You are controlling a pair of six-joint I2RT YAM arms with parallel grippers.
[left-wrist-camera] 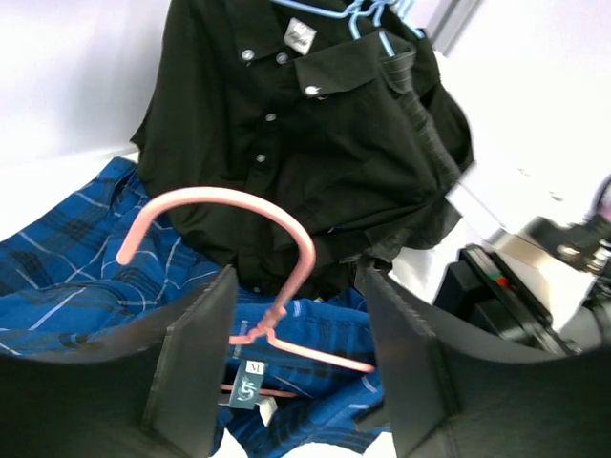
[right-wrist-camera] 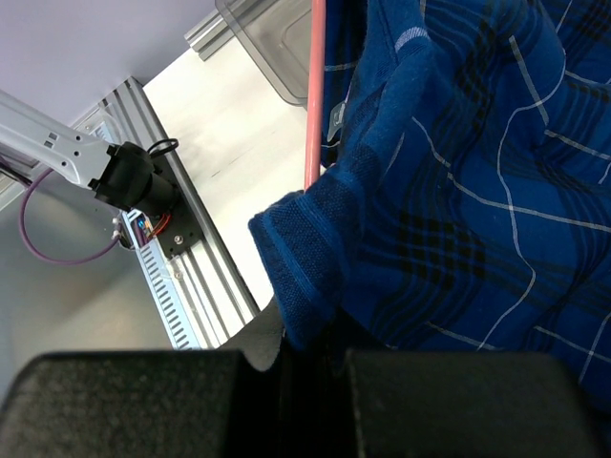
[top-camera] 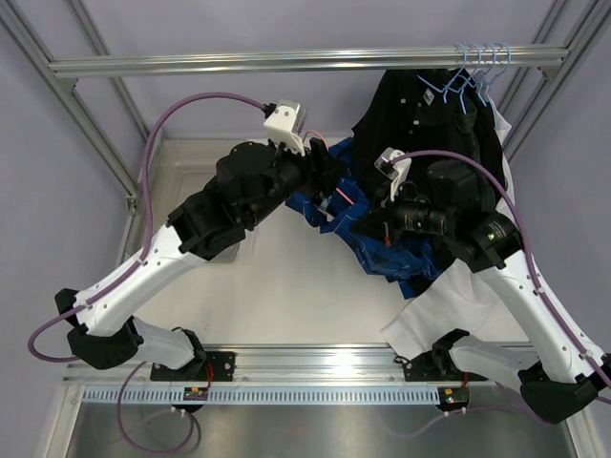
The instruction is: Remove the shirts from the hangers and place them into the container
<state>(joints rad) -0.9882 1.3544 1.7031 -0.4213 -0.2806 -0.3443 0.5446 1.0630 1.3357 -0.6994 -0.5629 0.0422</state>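
Note:
The royal blue plaid shirt [top-camera: 389,256] hangs bunched between my two arms, still on the pink-red hanger [left-wrist-camera: 286,224]. My left gripper [left-wrist-camera: 298,286] is open, its jaws on either side of the hanger's twisted neck without touching it. In the top view the left gripper [top-camera: 329,181] is at the shirt's upper left. My right gripper [right-wrist-camera: 315,358] is shut on a folded edge of the blue shirt [right-wrist-camera: 477,191]. Black shirts [top-camera: 420,114] hang on light blue hangers [top-camera: 477,62] at the rail's right end. A corner of the grey container [right-wrist-camera: 272,48] shows in the right wrist view.
A metal rail [top-camera: 286,62] crosses the top of the frame structure. A large white cloth [top-camera: 444,305] hangs below the blue shirt by my right arm. The slotted aluminium rail [top-camera: 315,391] with both arm bases runs along the near edge.

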